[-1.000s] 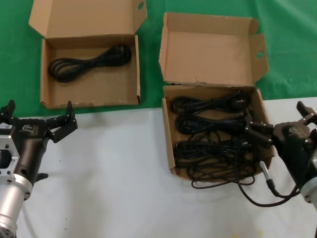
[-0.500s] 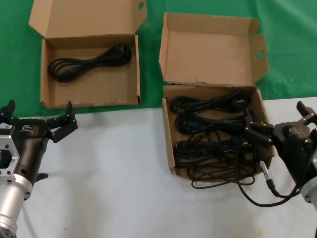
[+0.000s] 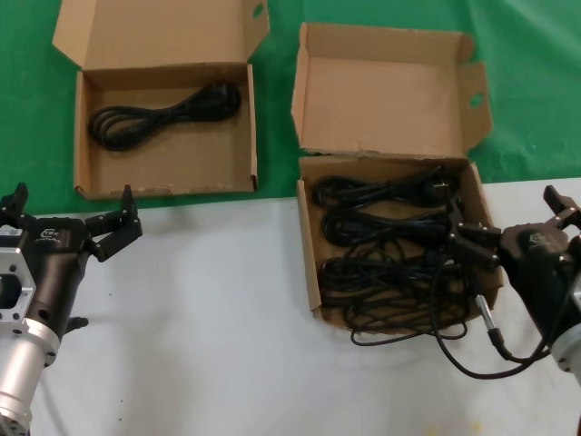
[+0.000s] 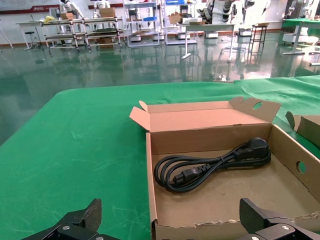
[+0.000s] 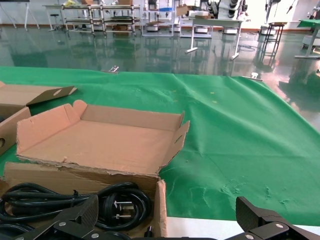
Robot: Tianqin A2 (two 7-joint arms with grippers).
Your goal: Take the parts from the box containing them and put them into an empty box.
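Observation:
The box containing the parts [image 3: 311,272] is the worn right-hand one with a ragged hinge edge. Several looped black cords [image 3: 386,245] fill it; the right wrist view shows one plug bundle [image 5: 120,200] by its wall [image 5: 160,200]. My right gripper [image 3: 516,221] hangs open at that box's right wall, one finger over the cords and one outside. The neater left box [image 3: 163,186] holds one cord [image 3: 163,113], seen also as a cord [image 4: 210,162] in the left wrist view. My left gripper [image 3: 71,207] is open just in front of this box, with nothing between its fingers.
Both boxes lie with lids open flat on green cloth [image 3: 536,82]; white tabletop [image 3: 209,318] spreads in front. One cord loop [image 3: 408,334] spills over the right box's front wall. My own black cable with a metal tip [image 3: 491,329] trails beside it.

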